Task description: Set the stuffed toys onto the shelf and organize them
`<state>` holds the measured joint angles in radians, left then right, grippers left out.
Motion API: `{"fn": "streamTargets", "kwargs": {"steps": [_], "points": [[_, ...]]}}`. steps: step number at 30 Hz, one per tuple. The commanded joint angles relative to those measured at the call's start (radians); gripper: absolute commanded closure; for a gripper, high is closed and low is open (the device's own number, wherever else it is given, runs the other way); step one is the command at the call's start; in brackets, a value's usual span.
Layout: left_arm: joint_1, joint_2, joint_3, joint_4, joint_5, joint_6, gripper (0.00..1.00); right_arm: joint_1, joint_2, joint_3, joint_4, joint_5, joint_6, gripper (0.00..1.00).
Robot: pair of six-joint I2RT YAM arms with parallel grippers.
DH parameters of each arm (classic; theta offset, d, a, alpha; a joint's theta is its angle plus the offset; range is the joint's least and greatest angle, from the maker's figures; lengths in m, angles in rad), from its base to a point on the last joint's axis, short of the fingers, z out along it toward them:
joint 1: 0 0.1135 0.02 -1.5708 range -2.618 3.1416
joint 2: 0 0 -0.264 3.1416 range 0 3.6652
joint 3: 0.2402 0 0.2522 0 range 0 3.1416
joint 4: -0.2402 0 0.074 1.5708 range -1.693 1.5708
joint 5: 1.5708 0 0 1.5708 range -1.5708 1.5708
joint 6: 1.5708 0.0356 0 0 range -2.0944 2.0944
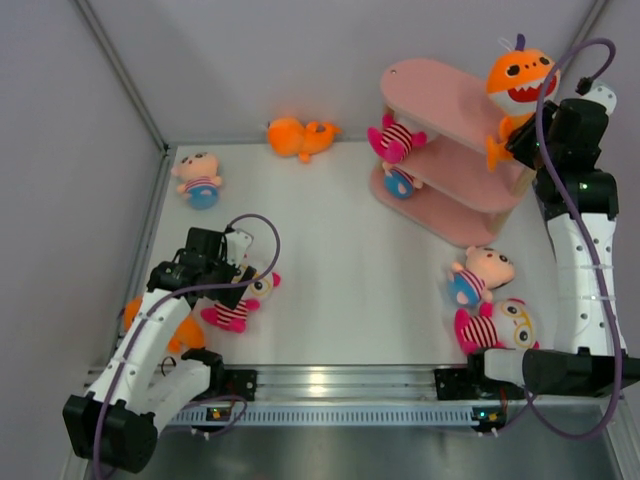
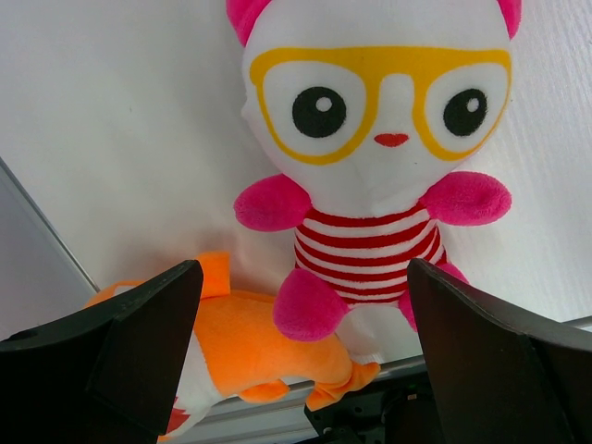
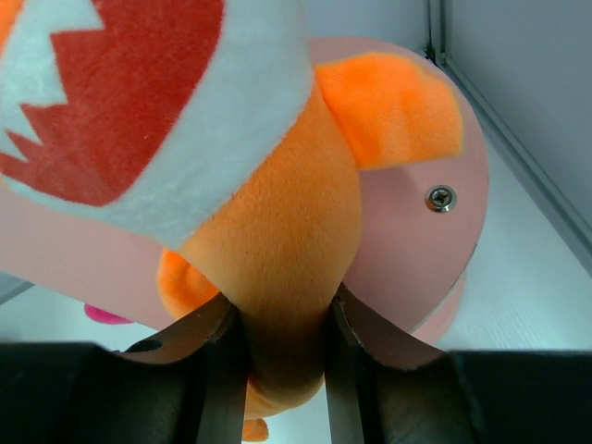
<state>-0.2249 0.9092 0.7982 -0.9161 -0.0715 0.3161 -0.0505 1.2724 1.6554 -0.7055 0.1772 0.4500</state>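
An orange shark [image 1: 520, 78] is held at the right end of the pink shelf's [image 1: 440, 95] top board, its lower body clamped between the fingers of the right gripper [image 3: 277, 324] and its big toothy head riding above the jaws; whether the toy touches the board cannot be told from either view.

The danger is the drop. The shark looks top-heavy and sits close to the board's rim, so a release here could send it toppling off the end to the table. A push further in with the jaws so low risks knocking the board or nudging the whole shelf, which already carries a striped doll [image 1: 392, 138] on the middle tier and a blue doll [image 1: 400, 180] on the lowest.

Across the table the left gripper [image 2: 303, 268] hangs spread wide and empty over a white-faced doll [image 2: 370, 139] in yellow glasses. A second shark [image 2: 250, 356] lies just beside that doll, and a careless close could snag both toys or pinch only a limb.

A third shark [image 1: 300, 135], a pink-faced doll [image 1: 200, 178] and two more dolls [image 1: 485, 300] near the shelf's foot wait on the table.
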Motion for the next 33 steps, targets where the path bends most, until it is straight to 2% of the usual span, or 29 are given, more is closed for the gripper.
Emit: {"fn": "streamTargets", "kwargs": {"steps": [1, 6, 7, 11, 19, 26, 33], "points": [[0.001, -0.015, 0.004, 0.025, 0.010, 0.008, 0.02, -0.018, -0.022, -0.020, 0.026, -0.033, 0.018, 0.66], [0.001, -0.012, 0.003, 0.025, 0.012, 0.011, 0.02, -0.018, -0.057, -0.034, 0.057, -0.050, 0.036, 0.61], [0.002, -0.007, 0.003, 0.023, 0.013, 0.009, 0.02, -0.018, -0.065, -0.032, 0.058, -0.056, 0.041, 0.52], [0.001, -0.004, 0.003, 0.025, 0.010, 0.009, 0.02, -0.017, -0.080, -0.032, 0.069, -0.093, 0.055, 0.40], [0.001, -0.003, 0.003, 0.023, 0.012, 0.009, 0.02, -0.017, -0.111, -0.085, 0.112, -0.120, 0.096, 0.41], [0.001, 0.000, 0.004, 0.023, 0.012, 0.009, 0.02, -0.006, -0.159, -0.209, 0.204, -0.209, 0.171, 0.41], [0.001, 0.005, 0.003, 0.023, 0.010, 0.011, 0.02, 0.009, -0.156, -0.220, 0.270, -0.263, 0.173, 0.40]]}}
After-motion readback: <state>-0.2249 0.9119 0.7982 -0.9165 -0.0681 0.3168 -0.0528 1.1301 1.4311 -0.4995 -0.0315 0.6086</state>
